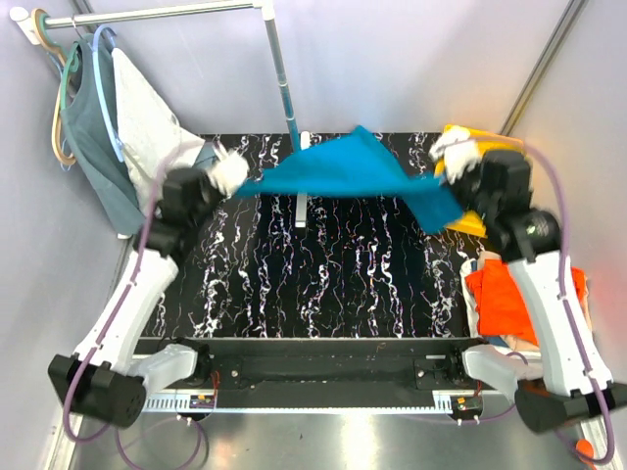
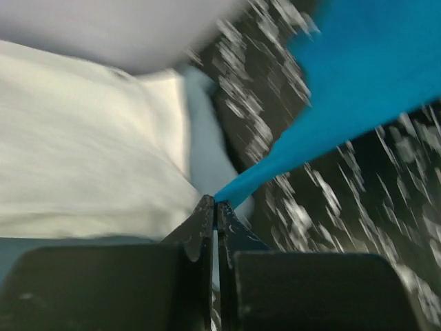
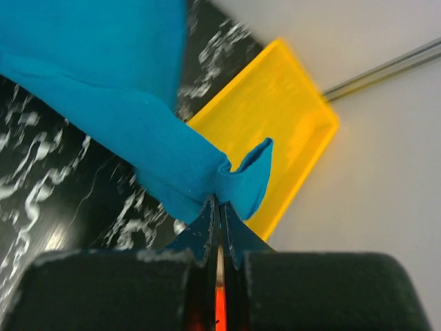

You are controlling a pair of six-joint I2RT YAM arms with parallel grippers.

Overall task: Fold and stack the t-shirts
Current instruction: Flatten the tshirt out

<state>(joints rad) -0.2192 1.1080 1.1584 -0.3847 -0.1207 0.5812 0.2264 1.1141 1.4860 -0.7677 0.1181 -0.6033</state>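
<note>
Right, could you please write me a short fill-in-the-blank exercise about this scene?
1. The left gripper and right gripper pinch the teal t-shirt, stretching it over the ___.
2. The tray beyond the right gripper is coloured ___.
3. The second t-shirt, lying beside the right arm, is coloured ___.

Missing words: table; yellow; orange.

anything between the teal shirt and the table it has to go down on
The teal t-shirt, stretched between the left gripper and right gripper, hangs above the table; the clothes rack's white foot lies there under its near edge.
</note>
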